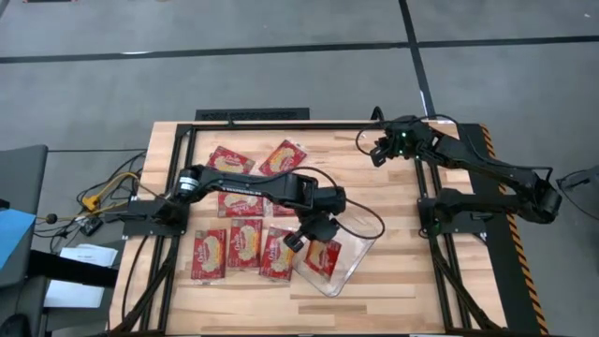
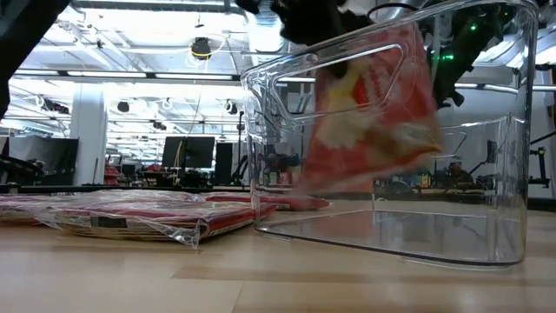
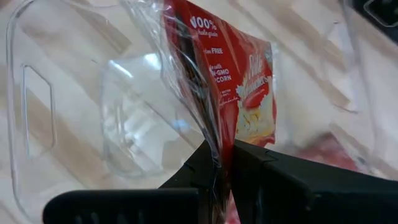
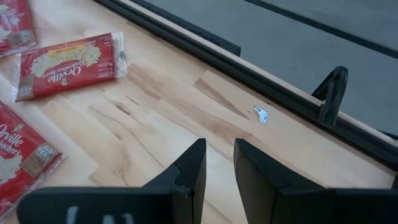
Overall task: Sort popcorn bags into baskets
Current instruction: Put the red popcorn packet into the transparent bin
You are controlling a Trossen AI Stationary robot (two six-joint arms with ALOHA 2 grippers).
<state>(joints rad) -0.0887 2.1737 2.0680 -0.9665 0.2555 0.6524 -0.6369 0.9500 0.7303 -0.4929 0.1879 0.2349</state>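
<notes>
High view: the left gripper (image 1: 318,234) is seen over the clear tub (image 1: 360,257) near the table's front, pinching a red bag (image 1: 324,256) that hangs down into the tub. Further bags lie flat on the table (image 1: 402,187): three in a row (image 1: 210,255) just left of the tub and others behind the arm (image 1: 282,156). The right gripper (image 1: 381,150) is parked at the far right corner, well apart from the work.

Low view: the held bag (image 2: 369,113) is seen inside the tub (image 2: 486,243), tilted, its lower edge apparently above the floor of the tub, though contact cannot be told. Loose bags (image 2: 130,217) lie to the side of the tub.

Left wrist view: the fingers (image 3: 249,168) are pressed together on the bag's clear wrap edge, with the bag (image 3: 239,87) dangling ahead over the tub's floor (image 3: 124,124).

Right wrist view: the right fingers (image 4: 189,171) stand slightly apart with nothing between them, over bare wood; some bags (image 4: 68,65) are seen beyond.

For the step to be done well, the bag should probably be lowered until its lower edge rests on the tub floor, then laid toward one side before release, so that it falls flat and room is left for the rest. The grip is only on thin wrap, so a slow descent is advised, and the tub wall should be kept clear of, since the light tub could be shoved.
</notes>
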